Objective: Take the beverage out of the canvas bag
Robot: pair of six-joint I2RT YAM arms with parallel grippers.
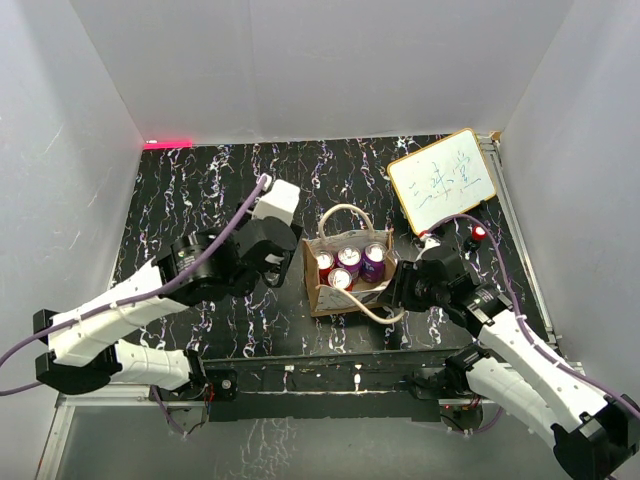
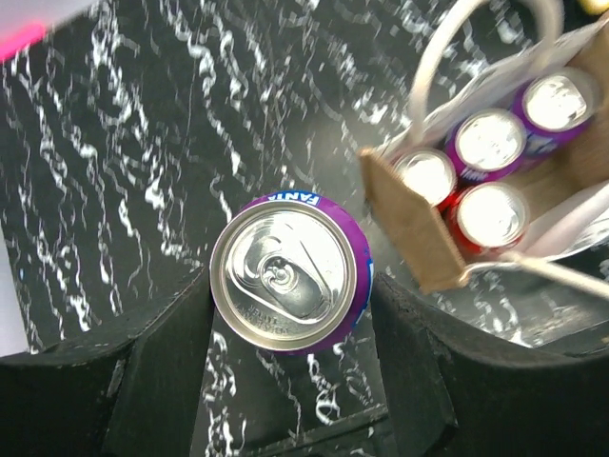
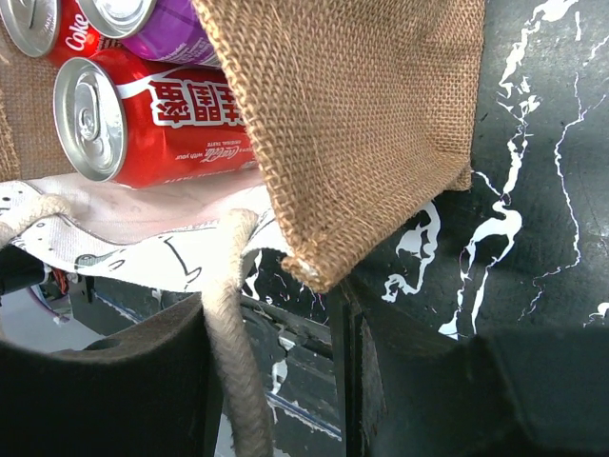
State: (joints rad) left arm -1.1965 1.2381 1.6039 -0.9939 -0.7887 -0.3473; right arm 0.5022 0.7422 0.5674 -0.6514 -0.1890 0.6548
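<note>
A purple beverage can (image 2: 288,273) stands upright between the black fingers of my left gripper (image 2: 290,290), which is shut on it from both sides. It is outside the canvas bag (image 2: 409,221), just to the bag's left. From above, the left gripper (image 1: 272,262) hides this can. The tan bag (image 1: 335,300) holds several more cans (image 1: 348,257), red and purple. My right gripper (image 3: 271,314) is part open at the bag's near right corner (image 3: 352,114), with a cream rope handle (image 3: 228,324) against its left finger. A red cola can (image 3: 162,119) shows inside the bag.
A white board with a yellow frame (image 1: 442,180) leans at the back right, beside the right arm (image 1: 520,350). A pink strip (image 1: 168,144) lies at the back left edge. White walls close in the black marbled table (image 1: 180,200) on three sides.
</note>
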